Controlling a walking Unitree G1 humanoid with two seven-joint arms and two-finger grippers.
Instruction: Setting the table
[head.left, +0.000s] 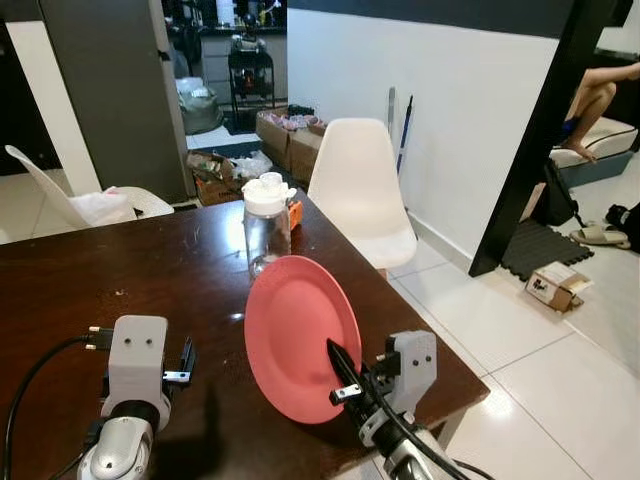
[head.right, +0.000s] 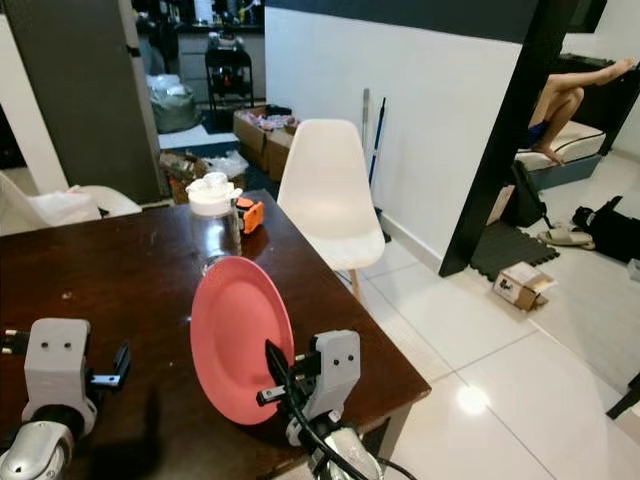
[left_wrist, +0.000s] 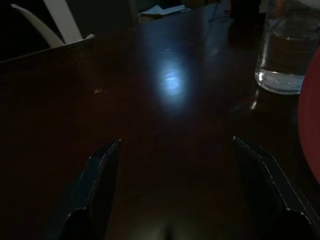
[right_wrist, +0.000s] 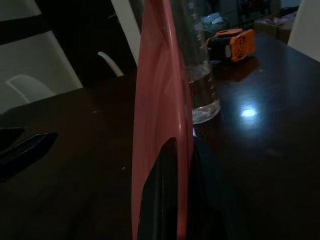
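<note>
A pink plate (head.left: 300, 335) stands on its edge, tilted, over the front right part of the dark brown table (head.left: 120, 280). My right gripper (head.left: 336, 354) is shut on the plate's lower rim; in the right wrist view one black finger (right_wrist: 165, 190) presses against the plate's (right_wrist: 160, 100) face. My left gripper (left_wrist: 176, 141) hovers low over the bare table at the front left, open, with nothing between its fingers (left_wrist: 102, 175). Whether the plate's bottom edge touches the table is hidden.
A clear glass jar with a white lid (head.left: 267, 225) and an orange tape measure (head.left: 294, 213) stand at the table's far edge. One white chair (head.left: 355, 190) is on the far right side, another (head.left: 60, 200) at the far left. A person's legs (head.left: 600, 100) rest at the far right.
</note>
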